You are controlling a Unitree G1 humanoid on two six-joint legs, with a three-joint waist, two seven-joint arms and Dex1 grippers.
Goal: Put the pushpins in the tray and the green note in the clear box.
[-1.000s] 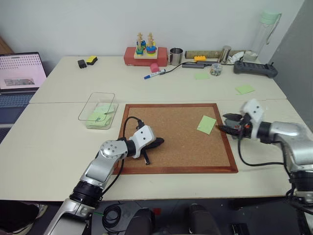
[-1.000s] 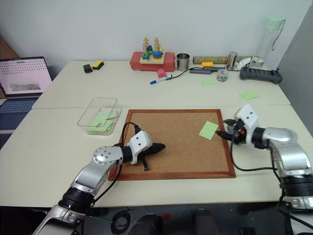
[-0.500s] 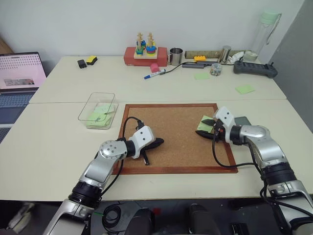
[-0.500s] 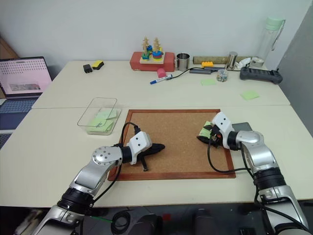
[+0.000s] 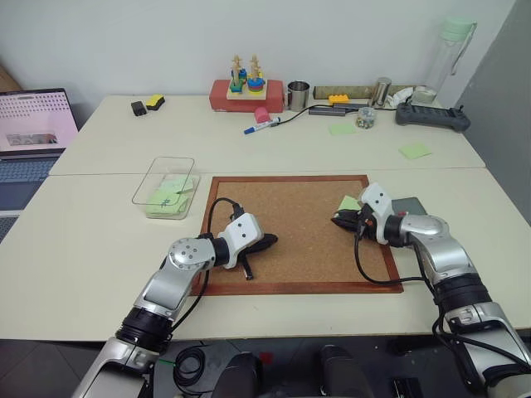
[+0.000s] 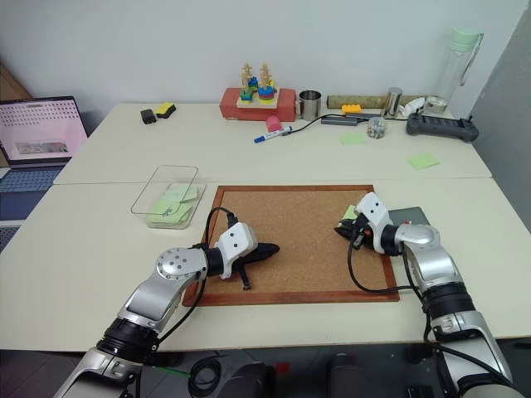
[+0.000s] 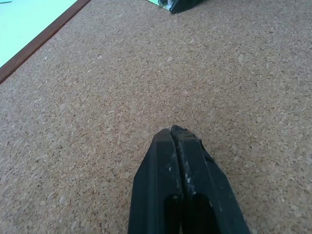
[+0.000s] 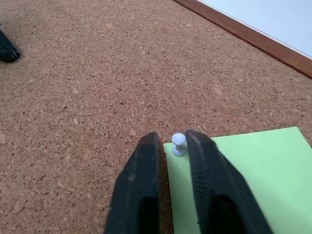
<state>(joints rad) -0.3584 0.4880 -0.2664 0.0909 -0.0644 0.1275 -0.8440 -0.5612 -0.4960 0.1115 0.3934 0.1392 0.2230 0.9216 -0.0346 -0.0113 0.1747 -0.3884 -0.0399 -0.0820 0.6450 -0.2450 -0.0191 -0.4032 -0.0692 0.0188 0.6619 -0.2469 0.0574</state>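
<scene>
On the left part of the table (image 5: 91, 232), the clear box (image 5: 164, 186) sits just beside the upper left corner of the corkboard (image 5: 299, 232), with pale green paper lying inside it. The corkboard lies in the middle of the near table, its wooden frame running parallel to the table's front edge.

The left gripper (image 5: 270, 240) rests low over the left part of the corkboard, near the board's left edge, with its black fingers (image 7: 183, 165) pressed flat against each other and nothing between them.

Toward the board's right edge, the green note (image 8: 243, 170) lies flat on the cork, near the upper right corner of the board. A small pale pushpin (image 8: 178, 144) stands in the note's corner, its head upright above the paper. The right gripper (image 8: 169, 139) is down at that corner, its two fingers drawn to a narrow gap on either side of the pin's head; whether they actually press on the pin cannot be told. In the head camera's views the gripper covers most of the note, leaving one green corner visible behind it.

Just off the board's right edge, on the bare table, lies the dark grey tray (image 5: 409, 205), close behind the right wrist.
</scene>
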